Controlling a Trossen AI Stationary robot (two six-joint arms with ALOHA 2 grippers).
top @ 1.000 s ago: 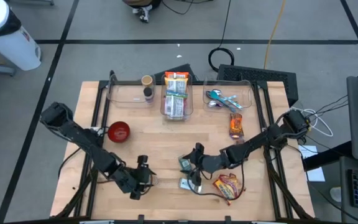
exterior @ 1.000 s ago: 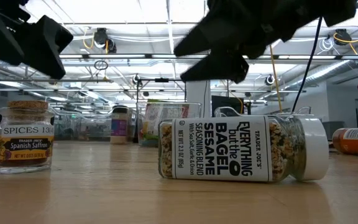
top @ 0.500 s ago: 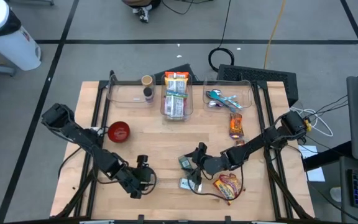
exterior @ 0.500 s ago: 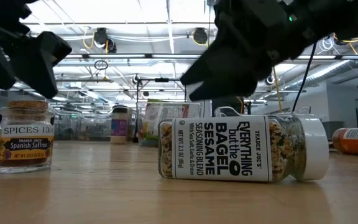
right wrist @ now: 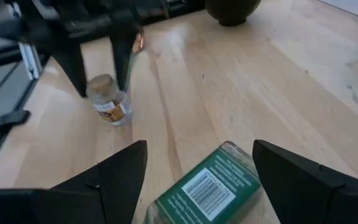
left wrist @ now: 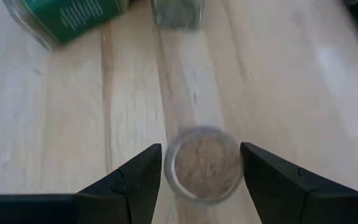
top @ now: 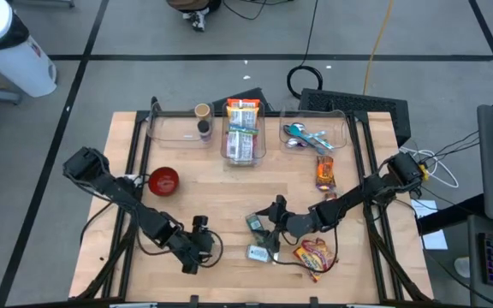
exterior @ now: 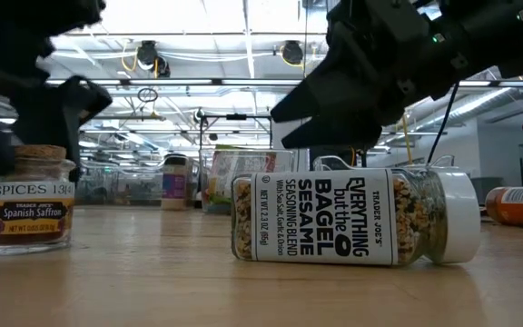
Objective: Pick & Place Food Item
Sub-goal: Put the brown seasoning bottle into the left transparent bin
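Low in the high view, the left pincer (left wrist: pixel 194 171) stands open around the upright saffron jar (left wrist: pixel 204 163); closing off-centre could tip it. Right pincer (right wrist: pixel 194 163), open, hovers over the green-labelled jar (right wrist: pixel 210 183).

A robotics lab: a wooden table (top: pixel 212 201) on a metal frame, cables (top: pixel 375 43) trailing over taped grey floor, ceiling strip lights (exterior: pixel 198 18), desks beyond.

Three clear bins (top: pixel 176 128) line the bench's (top: pixel 212 197) far edge. One red bowl (top: pixel 163 180) sits there. Five jars (exterior: pixel 352 218) show.
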